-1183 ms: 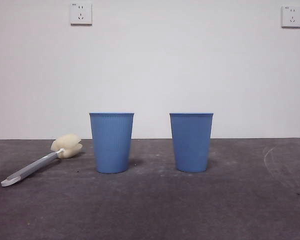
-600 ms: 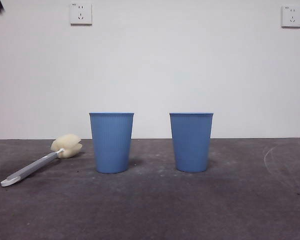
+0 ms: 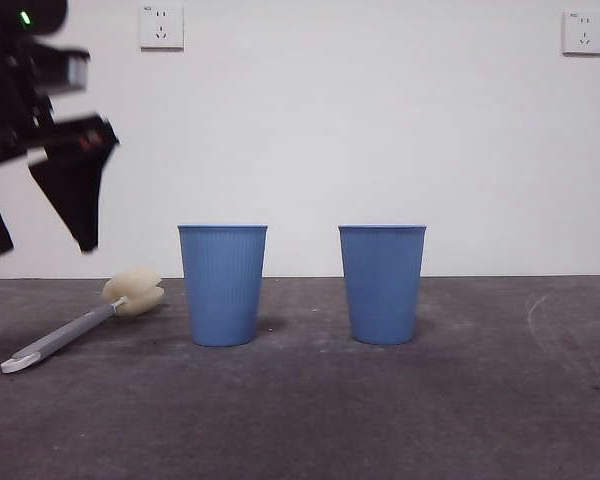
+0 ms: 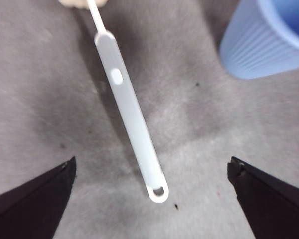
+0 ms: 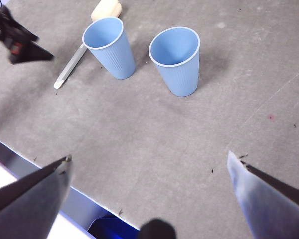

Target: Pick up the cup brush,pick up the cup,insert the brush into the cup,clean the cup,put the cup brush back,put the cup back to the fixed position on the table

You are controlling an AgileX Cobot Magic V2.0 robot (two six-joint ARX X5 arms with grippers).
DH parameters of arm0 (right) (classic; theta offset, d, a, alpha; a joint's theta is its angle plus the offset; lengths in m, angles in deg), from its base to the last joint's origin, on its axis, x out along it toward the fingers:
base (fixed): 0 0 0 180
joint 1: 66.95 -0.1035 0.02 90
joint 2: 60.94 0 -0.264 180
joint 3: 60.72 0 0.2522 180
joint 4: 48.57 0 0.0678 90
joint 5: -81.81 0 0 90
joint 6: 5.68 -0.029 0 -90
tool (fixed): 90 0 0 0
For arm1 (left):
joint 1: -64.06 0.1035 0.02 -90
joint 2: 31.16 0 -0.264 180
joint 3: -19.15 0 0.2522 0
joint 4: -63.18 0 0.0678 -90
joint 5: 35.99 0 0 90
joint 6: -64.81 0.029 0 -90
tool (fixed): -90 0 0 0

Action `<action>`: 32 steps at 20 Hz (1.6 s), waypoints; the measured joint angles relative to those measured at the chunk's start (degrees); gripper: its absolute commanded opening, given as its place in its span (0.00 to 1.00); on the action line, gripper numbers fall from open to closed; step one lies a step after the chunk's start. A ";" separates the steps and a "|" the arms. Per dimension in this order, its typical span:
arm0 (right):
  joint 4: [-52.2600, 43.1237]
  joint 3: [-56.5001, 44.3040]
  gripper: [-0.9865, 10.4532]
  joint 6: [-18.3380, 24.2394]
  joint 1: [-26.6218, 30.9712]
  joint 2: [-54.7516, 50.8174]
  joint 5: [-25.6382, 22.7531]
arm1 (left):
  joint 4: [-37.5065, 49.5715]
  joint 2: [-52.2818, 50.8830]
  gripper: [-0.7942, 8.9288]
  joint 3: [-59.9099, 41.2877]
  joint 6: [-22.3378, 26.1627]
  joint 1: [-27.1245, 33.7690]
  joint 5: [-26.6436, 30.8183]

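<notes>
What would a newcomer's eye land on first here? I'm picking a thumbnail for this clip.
Probably the two blue cups, upright side by side mid-table. Next, the left gripper, big and dark at the front view's upper left, jaws open above the cup brush, which lies flat beside the nearer cup.

The left pincer [image 3: 40, 240] hangs just above the cup brush with its jaws wide open, and the right pincer [image 5: 149, 164] waits up high, open too.

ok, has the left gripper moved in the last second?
Yes. The left gripper has come down from the top corner, now hanging open above the cup brush, below the wall socket.
</notes>
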 measured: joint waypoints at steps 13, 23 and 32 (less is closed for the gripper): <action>-0.02 0.00 0.61 0.00 0.00 1.44 0.00 | 2.91 11.52 0.69 0.00 -5.73 -0.50 1.99; -0.04 0.00 0.61 0.00 0.00 1.44 0.00 | 4.83 12.33 0.69 0.00 -7.87 -1.27 4.72; -0.02 0.00 0.61 -0.74 0.00 1.44 0.00 | 5.35 12.33 0.63 0.00 -10.36 -1.27 4.70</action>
